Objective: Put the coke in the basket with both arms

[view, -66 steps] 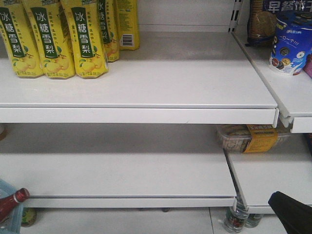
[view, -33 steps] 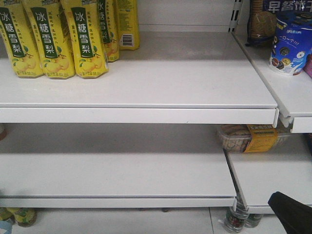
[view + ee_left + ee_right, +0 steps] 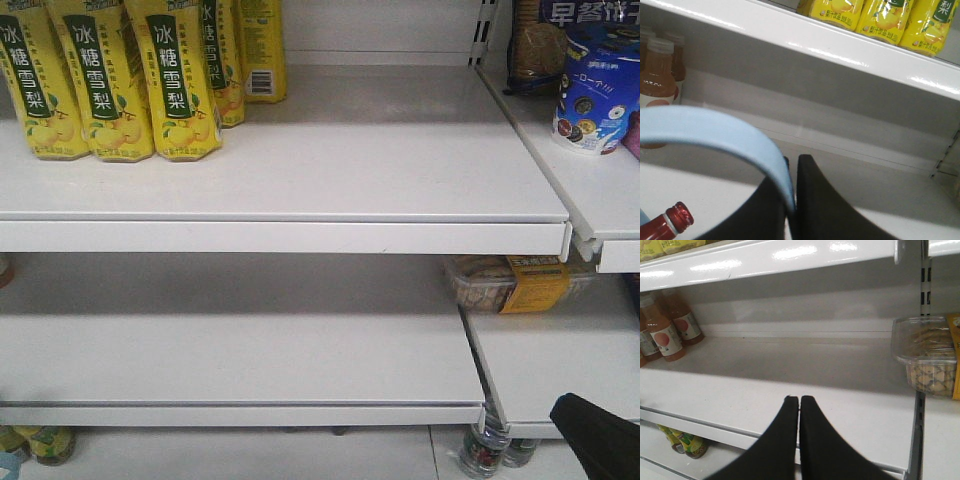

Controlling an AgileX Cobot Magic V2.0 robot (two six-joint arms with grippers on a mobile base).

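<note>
In the left wrist view my left gripper is shut on the basket's light blue swing handle, which arcs leftward from the black fingers. The coke shows only as a red cap and neck below that handle at the bottom left corner. The rest of the basket is out of view, apart from a light blue sliver in the front view's bottom left corner. My right gripper is shut with nothing between its fingers, hanging over the white lower shelf. A black part of the right arm shows at the front view's bottom right.
Yellow pear-drink bottles stand on the upper shelf at the left. Orange-brown drink bottles line the lower shelf's left end. A clear box of snacks lies at the right by the slotted upright. Jars sit under the shelf.
In the front view the coke's red neck and most of the blue basket edge at the lower left have dropped out of sight. The black arm part at the bottom right has stayed put.
</note>
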